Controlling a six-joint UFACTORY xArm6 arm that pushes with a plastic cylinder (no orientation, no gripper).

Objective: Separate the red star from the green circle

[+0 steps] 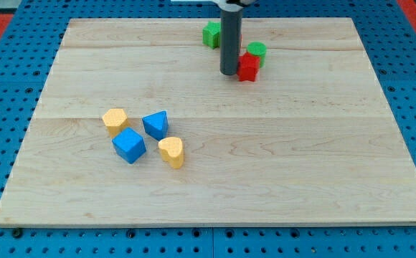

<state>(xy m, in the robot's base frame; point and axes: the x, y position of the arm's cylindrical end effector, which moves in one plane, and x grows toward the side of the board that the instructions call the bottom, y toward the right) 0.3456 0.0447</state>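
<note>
The red star sits near the view's top, right of centre, on the wooden board. The green circle lies just behind it, toward the top right, touching it. My tip stands on the board right beside the red star's left side, touching or almost touching it. The rod rises straight up out of the view's top.
A green block lies top centre, partly behind the rod, with a sliver of red beside it. At lower left lie a yellow block, a blue triangle, a blue cube and a yellow heart. The board is edged by blue pegboard.
</note>
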